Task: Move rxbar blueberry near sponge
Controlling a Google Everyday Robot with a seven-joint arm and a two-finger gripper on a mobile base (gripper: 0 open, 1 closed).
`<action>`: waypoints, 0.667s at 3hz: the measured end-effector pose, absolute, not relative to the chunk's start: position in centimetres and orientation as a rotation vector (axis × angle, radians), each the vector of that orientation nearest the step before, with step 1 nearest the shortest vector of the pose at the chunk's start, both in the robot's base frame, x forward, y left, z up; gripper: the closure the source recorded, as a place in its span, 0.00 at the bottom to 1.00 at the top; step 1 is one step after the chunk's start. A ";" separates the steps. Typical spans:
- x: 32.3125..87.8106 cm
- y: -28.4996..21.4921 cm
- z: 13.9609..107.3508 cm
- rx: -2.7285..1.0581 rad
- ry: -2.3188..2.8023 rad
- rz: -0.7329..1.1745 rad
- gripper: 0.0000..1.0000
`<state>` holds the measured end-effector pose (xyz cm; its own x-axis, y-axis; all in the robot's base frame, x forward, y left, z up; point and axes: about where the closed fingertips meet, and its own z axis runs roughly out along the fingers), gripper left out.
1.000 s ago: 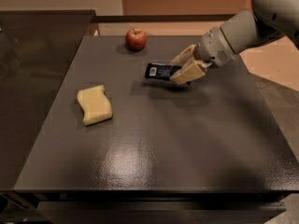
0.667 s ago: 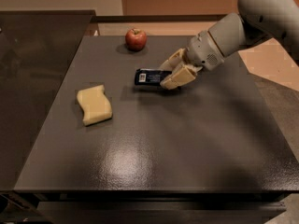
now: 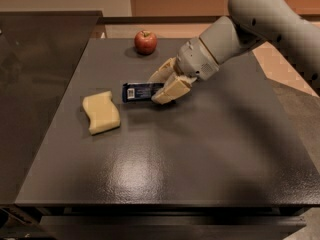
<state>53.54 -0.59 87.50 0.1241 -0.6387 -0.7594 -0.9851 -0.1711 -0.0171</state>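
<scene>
Nearest the lower edge of the frame, the dark desk (image 3: 150,184) carries nothing I have to handle. Further in, at left of centre, lies the sponge (image 3: 101,112), flat on the desk. Just beyond it and to its right is the rxbar blueberry (image 3: 137,91), its white label end pointing at the sponge, with a narrow gap between the two. My fingers (image 3: 159,89) are at centre frame, clenched on the right end of the bar, one above and one below. Whether the bar rests on the desk or hangs just above it cannot be determined. Farthest back, at upper centre, stands the apple (image 3: 145,42), well apart from the work. In my judgement the task is close to done, with only placement and release remaining. Hazards: the grip holds one end only, so the free end may pivot or droop. Further travel to the left would shove the sponge. Release from height may let the wrapper skid. A wrapper clinging to a finger would be dragged on withdrawal.
</scene>
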 end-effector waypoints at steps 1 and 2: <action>52.4 1.6 87.6 -1.938 1.511 0.864 0.82; 51.9 3.0 87.3 -1.968 1.491 0.881 0.59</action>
